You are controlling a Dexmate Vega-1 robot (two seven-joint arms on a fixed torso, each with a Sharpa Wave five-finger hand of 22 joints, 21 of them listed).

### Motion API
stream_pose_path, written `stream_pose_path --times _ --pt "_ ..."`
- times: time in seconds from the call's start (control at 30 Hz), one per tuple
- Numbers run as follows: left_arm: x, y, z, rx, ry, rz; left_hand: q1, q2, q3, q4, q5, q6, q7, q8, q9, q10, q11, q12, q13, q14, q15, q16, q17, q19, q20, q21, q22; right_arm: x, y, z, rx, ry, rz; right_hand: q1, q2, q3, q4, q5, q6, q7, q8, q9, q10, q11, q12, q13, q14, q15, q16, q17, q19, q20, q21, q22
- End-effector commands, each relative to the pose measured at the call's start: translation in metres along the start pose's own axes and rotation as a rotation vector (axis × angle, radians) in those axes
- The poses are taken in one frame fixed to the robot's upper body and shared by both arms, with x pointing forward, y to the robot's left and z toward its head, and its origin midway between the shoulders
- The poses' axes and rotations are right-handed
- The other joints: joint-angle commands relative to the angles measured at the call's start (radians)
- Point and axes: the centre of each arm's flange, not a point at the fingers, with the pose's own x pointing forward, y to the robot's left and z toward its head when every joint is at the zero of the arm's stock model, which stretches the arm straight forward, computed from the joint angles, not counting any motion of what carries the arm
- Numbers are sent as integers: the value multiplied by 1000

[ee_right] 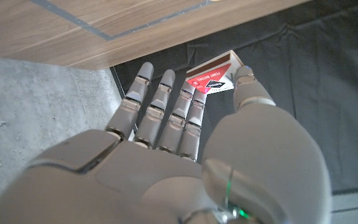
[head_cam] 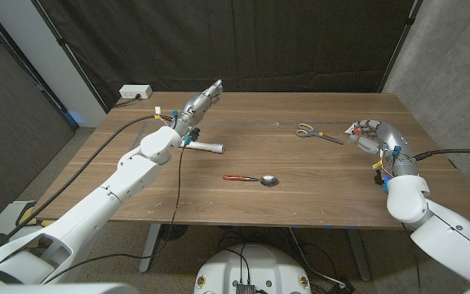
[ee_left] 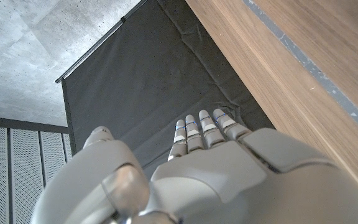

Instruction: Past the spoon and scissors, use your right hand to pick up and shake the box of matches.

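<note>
Matt brown wood-grain table top (head_cam: 317,175), smooth, with faint pale lines. Beside its middle, a shiny metal spoon with red plastic-looking handle (head_cam: 251,179); farther back, small scissors with yellow and blue handles (head_cam: 314,133), probably plastic, blades dull metal. Glossy grey-and-white plastic right hand (ee_right: 185,155) pinching a printed red-and-white cardboard matchbox (ee_right: 211,77). Behind the table, matt black cloth backdrop (head_cam: 243,45), creased; rough grey concrete wall (head_cam: 455,57).

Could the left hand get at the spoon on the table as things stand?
Probably yes. The left hand holds nothing, its fingers out straight, at the table's far side. The spoon lies apart from the scissors, with bare wood between it and that arm. The white tube lies nearer the arm.
</note>
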Motion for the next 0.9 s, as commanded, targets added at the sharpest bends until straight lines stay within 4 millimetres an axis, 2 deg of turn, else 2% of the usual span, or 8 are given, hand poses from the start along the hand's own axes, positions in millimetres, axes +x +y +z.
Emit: stream_pose_path --times 0.03,0.37,0.53,0.63,0.9 --pt "-7 6 -4 -14 -3 8 0 8 -7 4 -3 9 4 0 2 7 3 -3 5 8 0 -1 4 1 1 -2 4 15 6 -4 326 -27 -71 38 74 5 12 4 95 -83 11 6 100 -81 8 4 12 -91 5 1 5 -9 -2 5" --pt "-9 11 -13 -37 5 6 1 8 -8 4 -4 8 3 -1 2 7 -1 -3 5 8 -1 -1 4 1 2 -1 4 36 25 19 261 -82 66 34 73 2 12 4 100 -81 11 6 105 -78 6 4 13 -90 0 -1 5 -17 -3 5" --pt "-11 13 -20 -46 25 -3 1 9 -9 4 -5 9 4 -1 2 8 0 -3 5 8 -1 -1 4 1 1 -1 4 42 31 44 29 -141 80 36 73 0 11 3 100 -83 9 7 102 -79 3 4 9 -93 -2 0 -1 -18 -6 6" --pt "-12 16 -21 -49 28 -2 1 9 -9 4 -5 9 4 -1 2 8 -1 -3 5 8 -1 -1 4 0 2 -1 4 45 35 58 -92 -193 96 40 73 -3 7 3 98 -90 7 7 99 -85 -1 4 0 -107 -5 2 -11 -17 -10 6" --pt "-13 25 -20 -49 26 0 2 10 -10 5 -6 11 5 0 2 8 -1 -4 5 8 0 -1 4 0 1 -1 4 49 45 81 -332 -277 107 48 83 -11 4 2 89 -111 2 12 91 -94 -10 4 -18 -132 -6 10 -39 -30 -22 6"
